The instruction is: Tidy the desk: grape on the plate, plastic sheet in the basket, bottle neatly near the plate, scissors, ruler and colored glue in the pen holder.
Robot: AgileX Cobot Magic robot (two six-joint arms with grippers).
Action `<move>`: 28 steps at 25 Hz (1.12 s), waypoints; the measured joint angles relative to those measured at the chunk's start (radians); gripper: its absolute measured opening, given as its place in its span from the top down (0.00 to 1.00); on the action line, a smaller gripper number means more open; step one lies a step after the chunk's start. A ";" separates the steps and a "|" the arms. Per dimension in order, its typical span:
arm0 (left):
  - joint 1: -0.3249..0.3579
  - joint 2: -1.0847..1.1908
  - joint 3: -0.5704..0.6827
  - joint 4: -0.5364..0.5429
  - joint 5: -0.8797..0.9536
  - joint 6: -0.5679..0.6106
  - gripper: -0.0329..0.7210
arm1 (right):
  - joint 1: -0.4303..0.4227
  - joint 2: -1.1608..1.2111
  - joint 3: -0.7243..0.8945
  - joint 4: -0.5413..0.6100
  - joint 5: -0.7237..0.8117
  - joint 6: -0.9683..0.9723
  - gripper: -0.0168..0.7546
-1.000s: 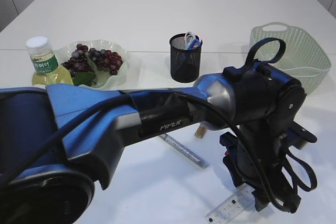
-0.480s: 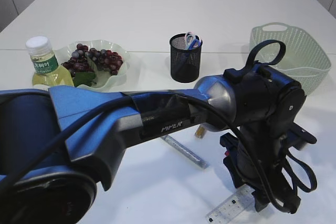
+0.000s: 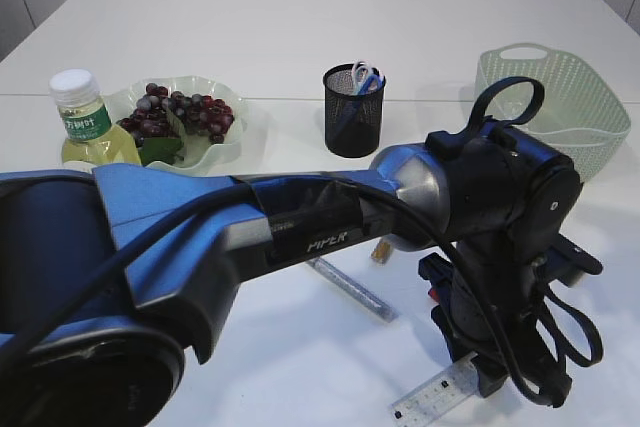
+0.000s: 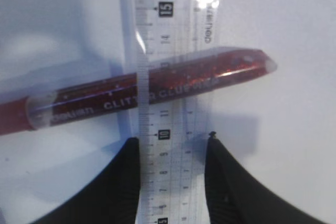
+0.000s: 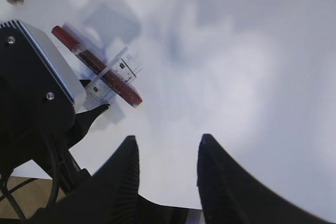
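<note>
A clear ruler (image 4: 168, 51) lies across a red glitter glue tube (image 4: 79, 109) on the white table. My left gripper (image 4: 173, 139) has reached over to the front right (image 3: 480, 372) and is shut on the ruler (image 3: 430, 399), one finger against each long edge. My right gripper (image 5: 168, 138) hangs open above bare table, beside the ruler (image 5: 113, 74) and red tube (image 5: 94, 64). The black mesh pen holder (image 3: 353, 112) holds the scissors (image 3: 367, 77). Grapes (image 3: 180, 112) lie on the green plate (image 3: 235, 132), and the bottle (image 3: 85, 127) stands at its left. The plastic sheet is out of view.
A silver glue tube (image 3: 350, 289) and a short gold one (image 3: 381, 250) lie near the table's middle, partly behind the left arm. The pale green basket (image 3: 560, 97) stands at the back right. The left arm's blue body fills the left foreground.
The left gripper has closed on the ruler. Everything else is still.
</note>
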 joint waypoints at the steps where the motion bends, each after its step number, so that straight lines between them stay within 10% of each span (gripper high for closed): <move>1: 0.000 0.000 0.000 0.002 0.000 0.000 0.61 | 0.000 0.000 0.000 0.000 0.000 0.000 0.58; 28: 0.000 -0.018 -0.041 -0.012 0.006 -0.027 0.61 | 0.000 0.000 0.000 0.000 0.000 -0.006 0.58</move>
